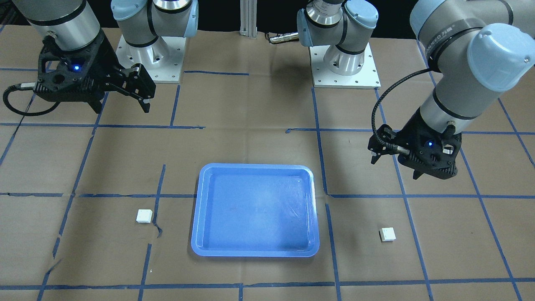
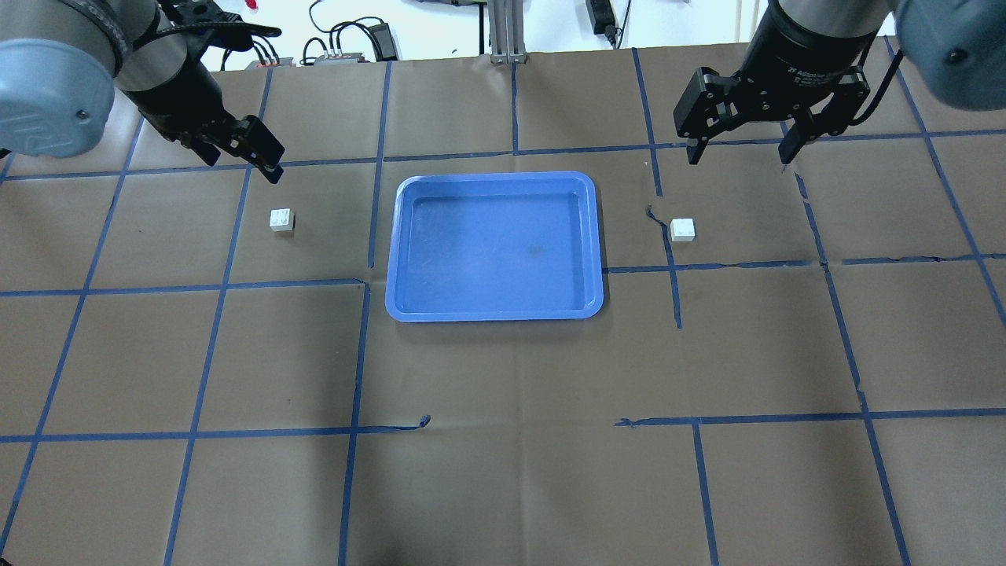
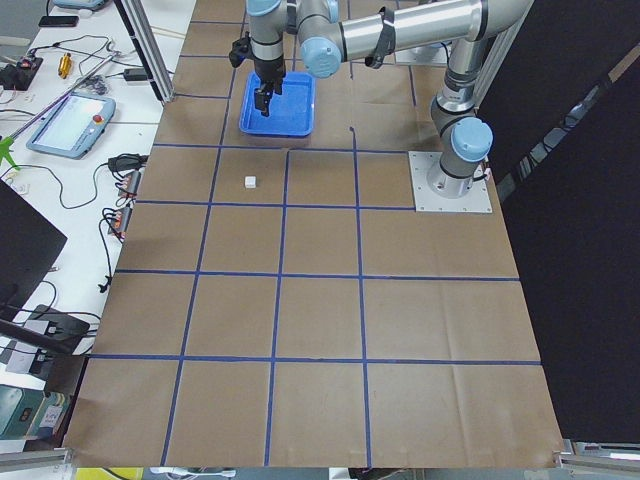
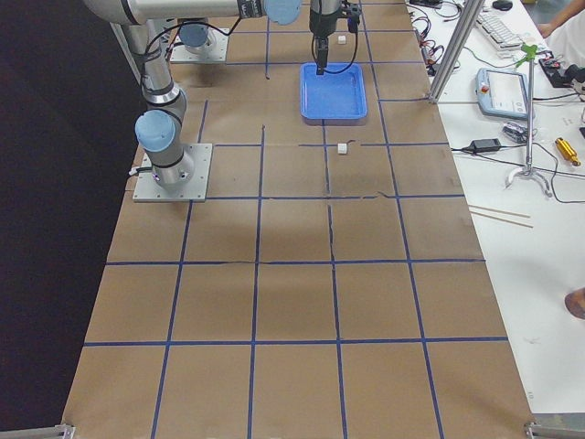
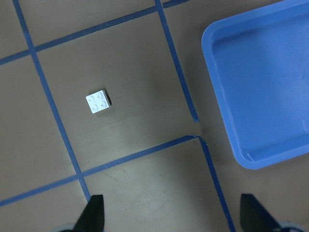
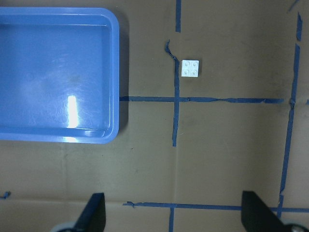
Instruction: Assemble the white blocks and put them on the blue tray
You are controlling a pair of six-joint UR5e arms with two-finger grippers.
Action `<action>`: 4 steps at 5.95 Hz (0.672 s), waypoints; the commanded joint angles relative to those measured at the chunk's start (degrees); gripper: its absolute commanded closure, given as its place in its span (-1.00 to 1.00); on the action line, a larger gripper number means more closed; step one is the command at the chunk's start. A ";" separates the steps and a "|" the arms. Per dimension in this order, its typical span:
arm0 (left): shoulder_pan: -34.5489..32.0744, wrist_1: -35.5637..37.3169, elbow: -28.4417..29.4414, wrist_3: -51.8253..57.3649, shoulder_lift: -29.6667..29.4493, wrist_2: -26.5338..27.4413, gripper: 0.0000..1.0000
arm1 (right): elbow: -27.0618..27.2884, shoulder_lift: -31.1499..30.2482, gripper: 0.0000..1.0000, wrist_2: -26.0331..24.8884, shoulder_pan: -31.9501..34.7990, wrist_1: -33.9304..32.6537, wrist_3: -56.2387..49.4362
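Note:
The blue tray (image 2: 495, 314) lies empty at the table's middle. One white block (image 2: 281, 219) lies left of it, another white block (image 2: 683, 229) right of it. My left gripper (image 2: 263, 153) hovers short of the left block, open and empty. In the left wrist view the block (image 5: 98, 102) lies ahead on the left, with the tray (image 5: 251, 162) to the right. My right gripper (image 2: 739, 149) hovers short of the right block, open and empty. In the right wrist view that block (image 6: 191, 68) lies ahead and the tray (image 6: 116, 72) is at the left.
Brown paper with a grid of blue tape lines (image 2: 503, 424) covers the table. The two arm bases (image 1: 345, 62) stand at the robot's side. Cables and devices lie past the far edge (image 2: 346, 39).

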 commanded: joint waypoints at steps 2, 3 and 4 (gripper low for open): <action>4.55 9.66 0.09 32.84 -10.16 0.32 -0.98 | 0.42 0.04 -1.00 -0.62 -0.31 -1.36 -25.84; 5.19 10.99 0.96 40.88 -13.06 0.40 -0.98 | 0.42 0.04 -1.00 -0.62 -0.57 -1.79 -36.29; 5.46 11.17 -0.33 50.36 -13.61 2.84 -0.98 | 0.60 0.12 -1.00 -0.71 -1.88 -3.89 -48.49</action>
